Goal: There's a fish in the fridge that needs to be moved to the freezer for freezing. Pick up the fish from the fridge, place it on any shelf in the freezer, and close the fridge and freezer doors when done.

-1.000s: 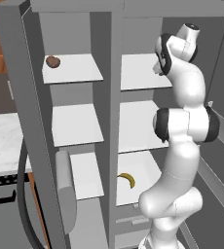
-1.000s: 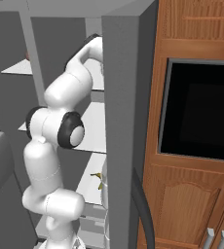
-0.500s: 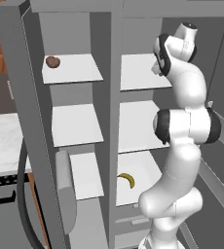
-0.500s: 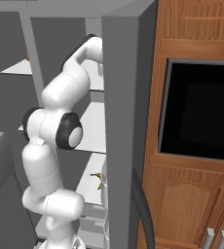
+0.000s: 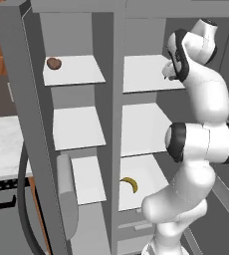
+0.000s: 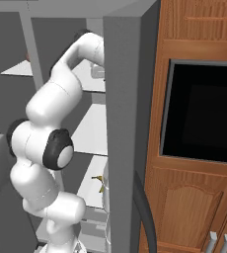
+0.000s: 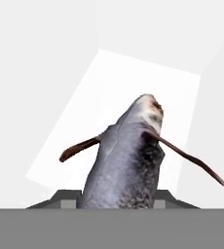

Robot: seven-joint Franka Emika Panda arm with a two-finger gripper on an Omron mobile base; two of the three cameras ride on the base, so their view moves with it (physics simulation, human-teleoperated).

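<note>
1. Grey walls of the open side-by-side unit frame white shelves, with the freezer [image 5: 76,124] on the left holding a brown lump [image 5: 54,63] on its top shelf [image 5: 79,69].
2. Rightward, the fridge [image 5: 144,119] holds a banana [image 5: 130,184] low down.
3. Up at the fridge's top shelf, the gripper [image 5: 169,71] clamps the fish [image 7: 126,163], which sticks up between its fingers.

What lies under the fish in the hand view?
Under the fish lies a white shelf. The fish covers the shelf's middle, and the gripper's fingers can be seen clamping it from both sides.
</note>
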